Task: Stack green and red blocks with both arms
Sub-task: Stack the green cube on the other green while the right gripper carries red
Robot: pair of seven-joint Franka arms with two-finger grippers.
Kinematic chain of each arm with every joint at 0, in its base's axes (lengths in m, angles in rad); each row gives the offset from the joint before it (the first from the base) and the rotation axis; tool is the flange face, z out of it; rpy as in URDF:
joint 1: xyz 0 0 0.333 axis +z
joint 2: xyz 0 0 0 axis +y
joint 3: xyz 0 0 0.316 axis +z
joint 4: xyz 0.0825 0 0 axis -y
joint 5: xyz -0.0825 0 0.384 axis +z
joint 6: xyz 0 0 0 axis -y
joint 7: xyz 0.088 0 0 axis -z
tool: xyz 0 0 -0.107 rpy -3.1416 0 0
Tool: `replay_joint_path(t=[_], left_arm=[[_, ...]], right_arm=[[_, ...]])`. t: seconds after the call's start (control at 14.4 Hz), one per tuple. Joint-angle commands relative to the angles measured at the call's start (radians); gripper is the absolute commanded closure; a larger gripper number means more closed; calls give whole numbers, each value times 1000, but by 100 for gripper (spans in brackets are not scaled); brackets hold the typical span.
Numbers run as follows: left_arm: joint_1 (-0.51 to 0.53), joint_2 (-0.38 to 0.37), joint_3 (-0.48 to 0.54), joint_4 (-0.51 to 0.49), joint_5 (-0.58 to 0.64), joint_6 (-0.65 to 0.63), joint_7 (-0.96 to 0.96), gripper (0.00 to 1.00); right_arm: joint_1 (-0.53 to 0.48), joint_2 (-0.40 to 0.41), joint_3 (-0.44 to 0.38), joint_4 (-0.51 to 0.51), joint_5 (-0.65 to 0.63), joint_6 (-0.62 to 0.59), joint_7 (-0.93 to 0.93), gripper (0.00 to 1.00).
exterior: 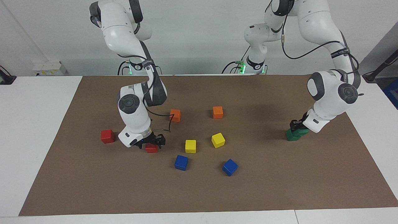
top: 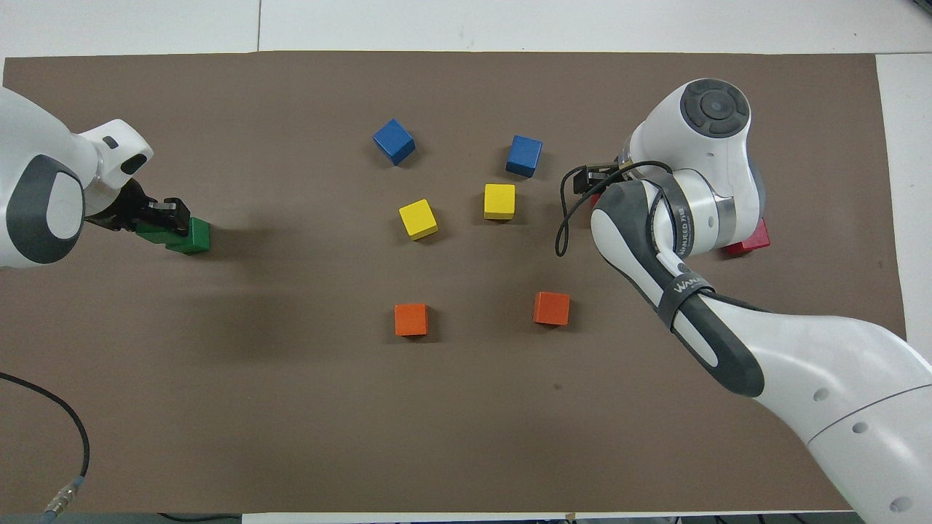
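My left gripper (exterior: 296, 125) is shut on a green block (exterior: 301, 131) that sits on top of the second green block (exterior: 291, 135), skewed and offset from it, toward the left arm's end of the mat. Seen from overhead, the left gripper (top: 159, 212) covers part of the upper green block (top: 151, 233), and the lower one (top: 194, 236) shows beside it. My right gripper (exterior: 151, 142) is open and low, its fingers either side of a red block (exterior: 151, 148). A second red block (exterior: 107, 136) lies beside it, toward the right arm's end. The overhead view hides most of the right gripper (top: 587, 182) under its own arm.
Two orange cubes (exterior: 175, 115) (exterior: 217, 112), two yellow cubes (exterior: 190, 146) (exterior: 218, 140) and two blue cubes (exterior: 181, 162) (exterior: 229, 167) are spread over the middle of the brown mat (exterior: 279, 186). A black cable (exterior: 161, 119) loops off the right wrist.
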Motion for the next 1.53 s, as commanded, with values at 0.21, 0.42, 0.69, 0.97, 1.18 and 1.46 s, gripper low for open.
replay_joint_path(t=[0.21, 0.42, 0.69, 0.97, 1.18, 1.46], left_arm=[[16, -55, -9, -78, 8, 53, -6, 100], [7, -53, -9, -82, 6, 67, -32, 100], [5, -53, -9, -96, 6, 88, -29, 100], [3, -60, -10, -121, 6, 113, -30, 100], [3, -63, -10, -133, 6, 121, -29, 100], [3, -67, -10, -156, 6, 145, -30, 75]], right_arm=[[4, 8, 4, -55, 12, 71, 18, 11], [8, 0, 3, -38, 11, 13, 18, 100], [-12, -35, 2, 51, -6, -126, -14, 100], [-150, -113, -6, 66, -6, -209, -285, 100], [-241, -156, -7, 57, -8, -254, -474, 100], [-313, -216, -6, -31, -8, -268, -543, 100]])
